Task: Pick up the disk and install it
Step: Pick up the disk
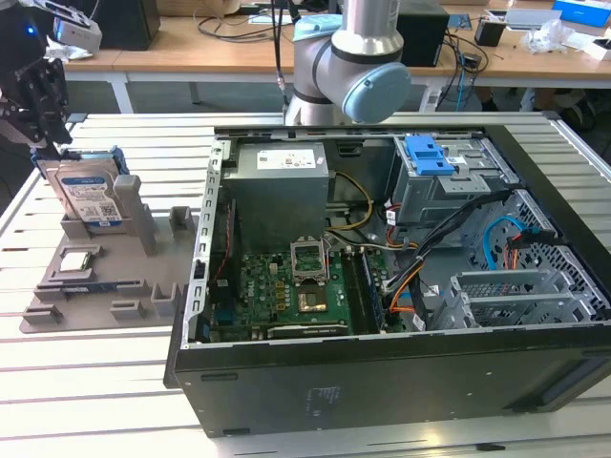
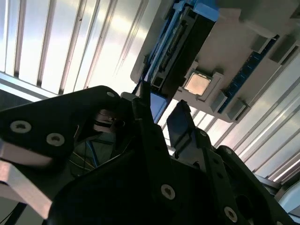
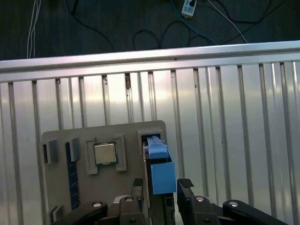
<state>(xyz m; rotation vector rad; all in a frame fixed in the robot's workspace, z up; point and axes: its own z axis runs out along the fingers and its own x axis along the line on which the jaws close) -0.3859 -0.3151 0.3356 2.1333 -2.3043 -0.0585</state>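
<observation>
- One disk stands on edge in the grey tray, label facing the exterior camera.
- Right above it the gripper is open, straddling its top edge, not clamped.

One disk is standing in one grey tray at the exterior view's left, where one processor chip is also lying. One open computer case is sitting at the exterior view's right, carrying one grey power supply box and one blue bracket. One gripper is showing two fingers.
</observation>
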